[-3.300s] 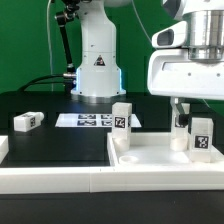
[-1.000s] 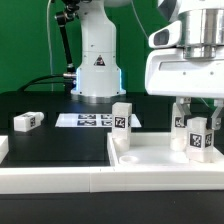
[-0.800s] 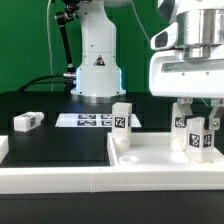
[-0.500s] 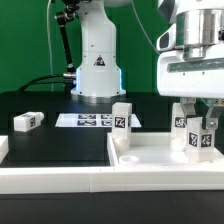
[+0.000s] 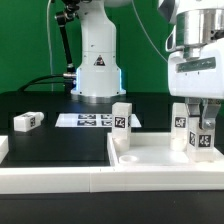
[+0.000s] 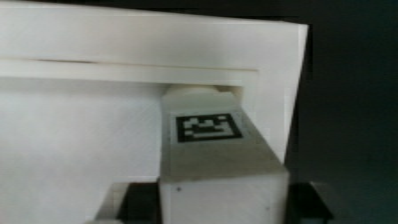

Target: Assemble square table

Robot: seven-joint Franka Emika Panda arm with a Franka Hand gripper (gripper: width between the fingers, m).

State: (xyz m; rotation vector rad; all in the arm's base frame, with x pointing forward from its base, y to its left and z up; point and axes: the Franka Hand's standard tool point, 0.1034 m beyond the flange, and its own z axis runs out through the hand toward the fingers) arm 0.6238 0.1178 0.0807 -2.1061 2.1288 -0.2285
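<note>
Swivelled since a second ago, gripper (image 5: 203, 121) straddling the leg (image 5: 203, 142) upright at the edge of the tabletop (image 5: 150, 166) on the exterior view's right, clamped on it; likely mid-way through screwing it in.

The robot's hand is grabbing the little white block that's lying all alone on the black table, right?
Not that one. The exterior view shows the gripper grabbing a leg standing on the tabletop, at that view's right. The lone block on the black table lies untouched.
</note>
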